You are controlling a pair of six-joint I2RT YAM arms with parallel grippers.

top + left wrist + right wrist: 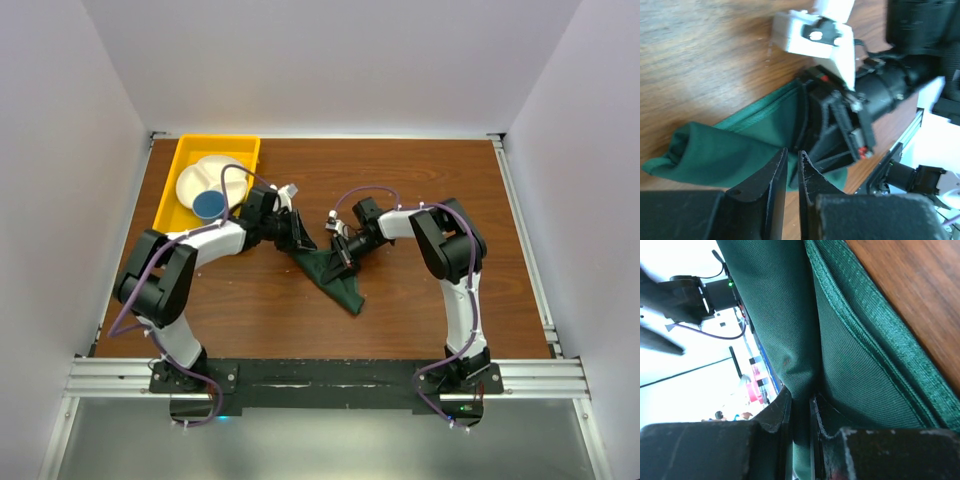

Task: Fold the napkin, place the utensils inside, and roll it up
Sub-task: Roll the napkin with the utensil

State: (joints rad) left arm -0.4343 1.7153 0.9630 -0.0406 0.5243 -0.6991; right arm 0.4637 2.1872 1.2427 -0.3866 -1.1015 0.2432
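Wood-grain surface (420, 180) is seen beneath everything, and the dark green napkin (338, 278) is found near its middle. The napkin is bunched into a crumpled, narrow shape that tapers toward the near edge. Well to the far left of the napkin a yellow tray (240, 150) is set. A white divided plate (195, 180) is carried in the tray, and a blue cup (209, 205) is stood on the side of the plate nearest the napkin.

At the napkin's far-left corner the left tool (792, 155) is placed, its fingers drawn in to a thin slit. Nothing appears to be pinched there. Near the napkin's middle the right tool (800, 402) is clenched on the cloth, with a ridge of green fabric squeezed between its two fingers. Above that grip the napkin's stitched hem is seen running along bare wood.
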